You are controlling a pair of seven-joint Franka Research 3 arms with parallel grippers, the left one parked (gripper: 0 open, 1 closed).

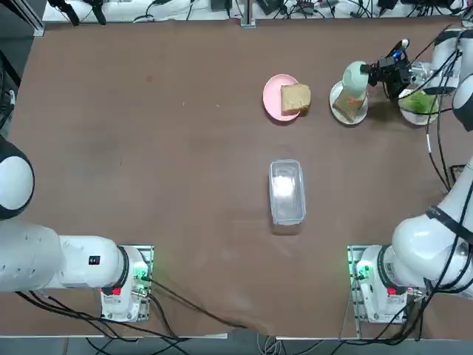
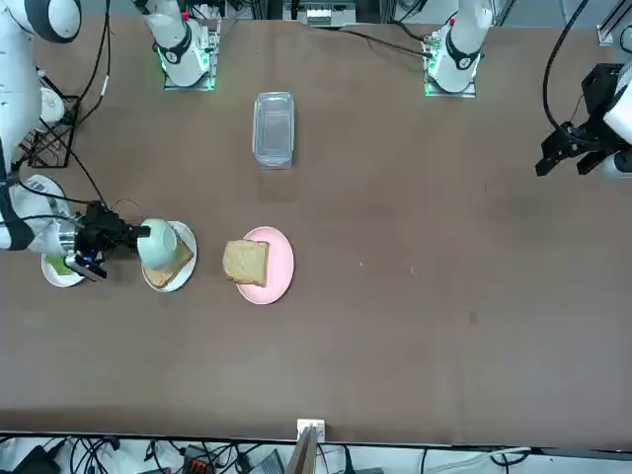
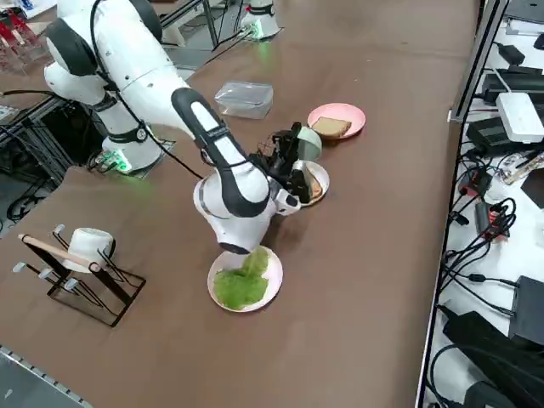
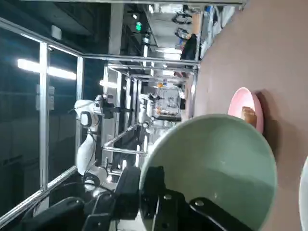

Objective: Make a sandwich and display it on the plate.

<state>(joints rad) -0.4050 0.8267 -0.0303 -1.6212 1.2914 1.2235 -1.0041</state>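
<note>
Right claw [image 1: 375,72] pinching tilted green bowl [image 1: 355,78] right over the plate [image 1: 348,103] with 1 bread slice [image 1: 343,109].

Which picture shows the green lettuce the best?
The right side view: the lettuce lies in plain sight on its small plate. In the top view the right arm partly covers it, the front view shows only a sliver, and the wrist view misses it.

— Where is your right arm?
— You have it stretched far over the table, the wrist turned level.
— And your right gripper [image 1: 373,72]?
— Its fingers are closed on the rim of the green bowl [image 1: 355,78], held tipped on its side.
</note>
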